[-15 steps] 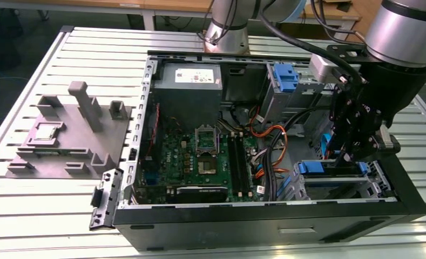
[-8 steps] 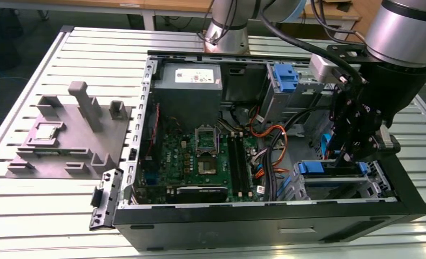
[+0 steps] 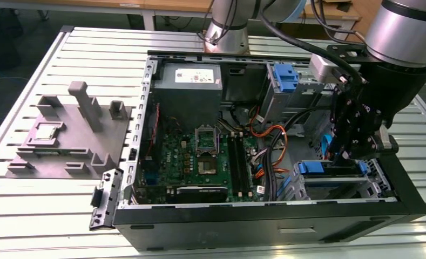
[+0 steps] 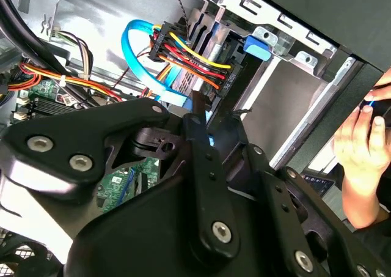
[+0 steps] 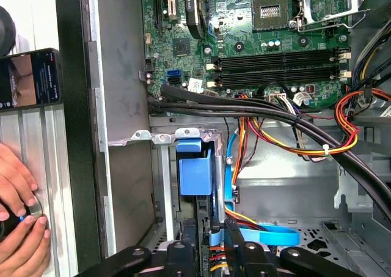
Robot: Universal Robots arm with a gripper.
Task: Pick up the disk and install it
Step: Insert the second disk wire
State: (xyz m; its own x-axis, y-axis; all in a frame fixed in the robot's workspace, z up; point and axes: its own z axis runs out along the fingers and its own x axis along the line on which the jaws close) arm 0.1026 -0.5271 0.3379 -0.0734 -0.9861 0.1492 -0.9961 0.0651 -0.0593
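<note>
Gripper (image 3: 353,156) low inside computer case (image 3: 270,216), at drive bay on exterior view's right. Fingers partly open; any hold: cannot tell. First wrist view adds blue carrier (image 5: 194,170) seated in bay, person's hand (image 5: 21,228) outside case.

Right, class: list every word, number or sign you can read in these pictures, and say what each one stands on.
Little text can be read as it stands.
On the power supply label: dark print, too small to read.
On the phone screen: lines of text, too small to read.
On the motherboard: "DELL" in white; other white markings, too small to read.
</note>
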